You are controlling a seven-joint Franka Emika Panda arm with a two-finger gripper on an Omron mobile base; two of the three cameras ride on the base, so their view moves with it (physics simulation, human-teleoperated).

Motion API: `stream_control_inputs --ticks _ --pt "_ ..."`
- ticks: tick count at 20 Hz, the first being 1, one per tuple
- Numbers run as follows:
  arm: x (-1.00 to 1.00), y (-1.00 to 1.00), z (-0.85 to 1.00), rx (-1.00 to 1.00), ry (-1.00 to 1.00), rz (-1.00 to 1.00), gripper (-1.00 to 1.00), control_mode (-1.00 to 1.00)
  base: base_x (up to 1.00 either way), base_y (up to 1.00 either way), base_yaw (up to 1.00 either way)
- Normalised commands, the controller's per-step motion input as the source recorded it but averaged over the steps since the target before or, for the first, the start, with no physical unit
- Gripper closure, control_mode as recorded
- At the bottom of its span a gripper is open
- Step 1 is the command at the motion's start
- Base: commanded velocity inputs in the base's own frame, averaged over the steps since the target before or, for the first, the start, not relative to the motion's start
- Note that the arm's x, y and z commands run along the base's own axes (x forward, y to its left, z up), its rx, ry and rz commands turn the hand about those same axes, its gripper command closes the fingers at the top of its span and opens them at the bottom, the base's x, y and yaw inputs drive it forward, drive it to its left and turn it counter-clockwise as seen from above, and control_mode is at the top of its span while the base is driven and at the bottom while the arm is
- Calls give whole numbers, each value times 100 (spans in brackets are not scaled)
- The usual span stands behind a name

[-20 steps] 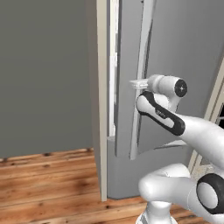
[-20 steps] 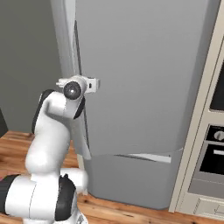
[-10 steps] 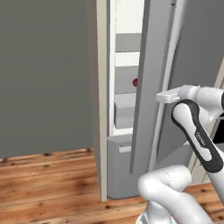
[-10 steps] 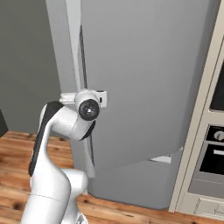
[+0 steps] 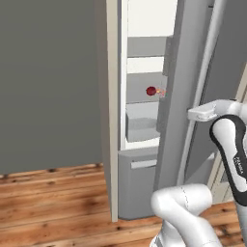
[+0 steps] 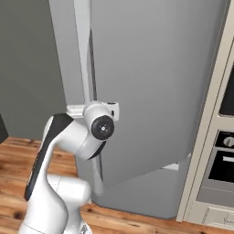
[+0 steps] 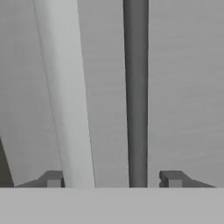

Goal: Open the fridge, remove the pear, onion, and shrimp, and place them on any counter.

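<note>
The fridge (image 5: 144, 120) is cut off at the top of the picture, and its half-open door (image 5: 181, 96) hides the right side of the shelves inside. The onion (image 5: 151, 90) sits right at the door's edge, and the shrimp (image 5: 160, 91) beside it is so tiny that its shape is hard to make out. In the hand view the door handle (image 7: 65, 96) runs off the top, and the gripper (image 7: 111, 180) shows just its two tips at the bottom.
</note>
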Motion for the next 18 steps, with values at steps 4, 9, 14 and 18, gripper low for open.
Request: stream_control_inputs --ticks 4,9,14,18 --pt "-97 -44 -11 0 1 0 -100 -100 0 0 0" --pt "-100 -43 -2 1 0 0 -100 -100 0 0 0" --pt "-100 -39 0 2 -1 0 -100 -100 0 0 0" --pt "-68 -15 -1 2 1 -16 -100 -100 0 0 0"
